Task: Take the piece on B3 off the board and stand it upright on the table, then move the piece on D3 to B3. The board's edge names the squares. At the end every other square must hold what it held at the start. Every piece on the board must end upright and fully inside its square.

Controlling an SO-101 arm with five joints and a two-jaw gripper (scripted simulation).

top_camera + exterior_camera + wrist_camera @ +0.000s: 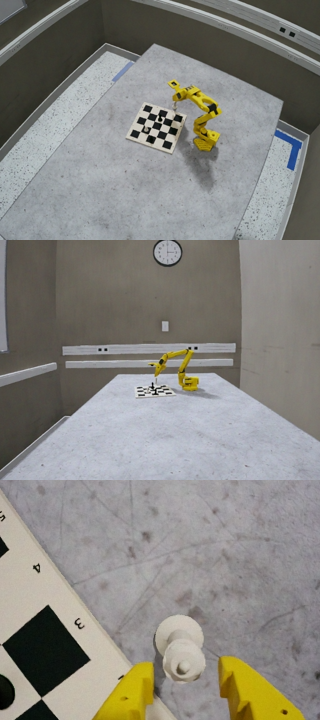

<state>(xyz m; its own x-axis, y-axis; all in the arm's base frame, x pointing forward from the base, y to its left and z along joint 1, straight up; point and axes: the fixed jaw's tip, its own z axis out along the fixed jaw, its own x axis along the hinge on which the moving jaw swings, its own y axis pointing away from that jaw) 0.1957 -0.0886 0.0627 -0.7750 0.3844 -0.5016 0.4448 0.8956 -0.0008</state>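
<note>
A white queen (180, 654) stands upright on the grey table just off the board's edge, near the edge mark 3; it also shows in the top view (174, 104). My gripper (187, 690) hangs above it with its yellow jaws apart on either side of the queen's head, with a gap on both sides, touching nothing. The checkered board (156, 127) lies left of the arm's base. On the board stand a black piece (160, 118), a white piece (146, 129) and another black piece (150, 139), all upright.
The arm's yellow base (206, 140) sits to the right of the board. The table's edges are far from the board on all sides. A raised rim and speckled floor lie beyond the table.
</note>
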